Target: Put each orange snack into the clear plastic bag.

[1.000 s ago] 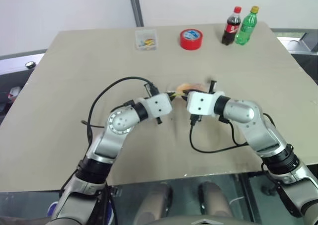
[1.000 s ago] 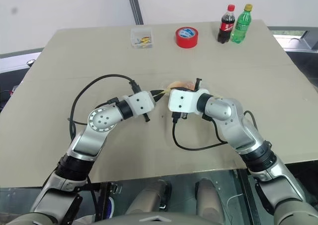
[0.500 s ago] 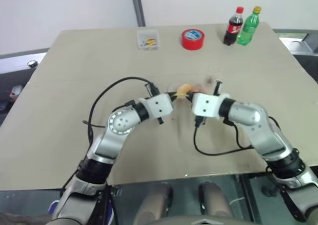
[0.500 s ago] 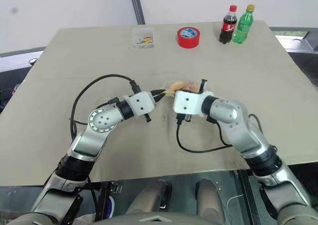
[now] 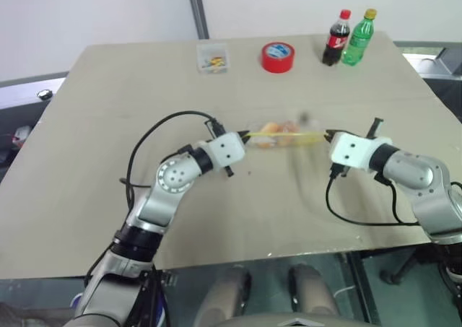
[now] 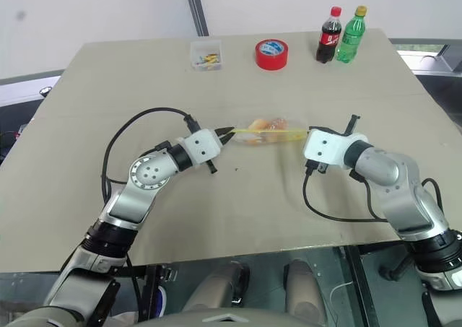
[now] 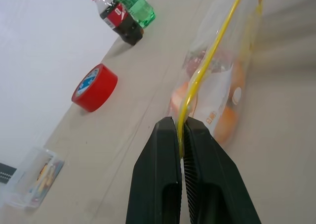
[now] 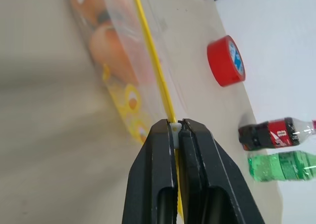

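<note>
Now both my hands, left (image 6: 229,131) and right (image 6: 309,132), are pinched shut on opposite ends of the one bag's (image 6: 271,131) yellow seal strip (image 7: 212,61), stretching it above the bench (image 6: 108,81) with two orange snacks (image 6: 267,128) inside, well apart from one tape roll (image 6: 271,54), two bottles (image 6: 339,35) and one clear box (image 6: 204,55).

Bright, even overhead light, soft shadows on the table (image 5: 108,125), motion blur around the clear plastic bag (image 5: 285,134).
</note>
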Robot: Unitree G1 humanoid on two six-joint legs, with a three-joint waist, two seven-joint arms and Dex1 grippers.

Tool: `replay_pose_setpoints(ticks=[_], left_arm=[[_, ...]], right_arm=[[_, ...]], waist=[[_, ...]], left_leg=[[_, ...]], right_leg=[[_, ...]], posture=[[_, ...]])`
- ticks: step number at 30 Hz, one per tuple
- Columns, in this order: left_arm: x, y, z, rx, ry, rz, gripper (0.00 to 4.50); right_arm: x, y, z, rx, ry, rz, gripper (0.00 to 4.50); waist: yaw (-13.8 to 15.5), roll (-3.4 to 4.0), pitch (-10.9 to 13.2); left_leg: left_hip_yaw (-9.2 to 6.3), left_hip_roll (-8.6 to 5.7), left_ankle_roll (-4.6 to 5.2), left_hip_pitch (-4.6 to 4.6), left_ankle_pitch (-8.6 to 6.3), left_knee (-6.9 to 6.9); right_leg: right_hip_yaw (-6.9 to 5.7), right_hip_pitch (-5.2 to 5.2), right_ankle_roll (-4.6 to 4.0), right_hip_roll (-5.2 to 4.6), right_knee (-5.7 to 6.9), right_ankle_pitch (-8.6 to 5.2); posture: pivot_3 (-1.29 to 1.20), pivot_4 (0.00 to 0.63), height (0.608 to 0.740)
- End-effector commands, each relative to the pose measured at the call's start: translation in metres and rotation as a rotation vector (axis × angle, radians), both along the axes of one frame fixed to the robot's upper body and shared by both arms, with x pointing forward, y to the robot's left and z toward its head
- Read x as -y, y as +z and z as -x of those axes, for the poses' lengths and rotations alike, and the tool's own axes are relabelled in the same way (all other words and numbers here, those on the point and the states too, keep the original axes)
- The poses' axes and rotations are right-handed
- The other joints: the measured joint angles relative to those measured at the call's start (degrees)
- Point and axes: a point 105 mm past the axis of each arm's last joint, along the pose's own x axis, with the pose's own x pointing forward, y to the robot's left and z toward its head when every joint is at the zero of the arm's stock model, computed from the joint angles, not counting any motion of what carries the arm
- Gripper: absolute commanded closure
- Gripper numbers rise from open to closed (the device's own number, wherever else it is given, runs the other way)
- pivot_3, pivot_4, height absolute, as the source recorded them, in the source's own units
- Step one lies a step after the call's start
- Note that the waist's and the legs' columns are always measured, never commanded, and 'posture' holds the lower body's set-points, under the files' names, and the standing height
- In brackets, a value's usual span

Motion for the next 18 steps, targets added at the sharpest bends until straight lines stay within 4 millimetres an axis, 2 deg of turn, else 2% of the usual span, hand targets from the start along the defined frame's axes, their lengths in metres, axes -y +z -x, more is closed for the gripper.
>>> replay_pose_setpoints(ticks=[1,4,8,11,14,16,18], left_arm=[[-0.047,0.028,-0.023,0.08,0.181,0.049,4.5],[-0.049,0.04,-0.032,0.11,0.197,0.07,4.5],[-0.054,0.087,-0.059,0.227,0.229,0.088,4.5],[-0.053,0.102,-0.064,0.269,0.213,0.082,4.5],[-0.052,0.103,-0.061,0.263,0.175,0.094,4.5],[-0.049,0.092,-0.053,0.249,0.142,0.081,4.5],[-0.046,0.075,-0.041,0.217,0.104,0.064,4.5]], right_arm=[[0.058,0.038,-0.021,0.127,-0.223,0.007,4.48],[0.053,0.053,-0.031,0.172,-0.205,-0.01,4.48],[0.042,0.105,-0.061,0.337,-0.179,-0.031,4.48],[0.04,0.123,-0.067,0.384,-0.159,-0.041,4.48],[0.04,0.126,-0.061,0.381,-0.137,-0.073,4.48],[0.04,0.116,-0.051,0.339,-0.117,-0.111,4.48],[0.032,0.097,-0.036,0.264,-0.061,-0.138,4.48]], waist=[[0.0,0.0,0.0],[0.0,-0.01,0.0],[-0.2,-0.06,0.1],[-0.2,-0.07,0.1],[-0.3,-0.08,0.0],[-0.3,-0.08,0.0],[-0.5,-0.07,0.0]], left_leg=[[0.0,-0.01,0.0,0.0,0.0,0.01],[0.0,-0.01,0.0,0.0,0.0,0.01],[0.04,-0.02,0.0,-0.04,0.0,0.04],[0.02,-0.02,0.0,-0.07,0.0,0.01],[0.0,-0.01,0.0,-0.1,0.0,-0.21],[-0.02,-0.01,0.02,-0.17,-0.01,-0.26],[-0.05,-0.01,0.04,-0.21,-0.02,-0.29]], right_leg=[[0.0,0.01,0.0,-0.01,0.0,0.0],[-0.01,0.01,0.0,-0.02,-0.01,0.0],[0.0,-0.04,0.01,-0.01,0.01,0.01],[-0.01,-0.08,0.0,-0.01,-0.05,0.0],[-0.02,-0.07,0.0,-0.02,-0.38,0.0],[-0.03,-0.1,0.0,-0.03,-0.55,0.0],[-0.04,-0.11,0.0,-0.03,-0.65,0.0]], posture=[[0.0,0.15,0.713],[0.0,0.15,0.713],[0.0,0.15,0.713],[0.0,0.15,0.713],[0.0,0.15,0.713],[0.0,0.15,0.713],[0.0,0.15,0.713]])
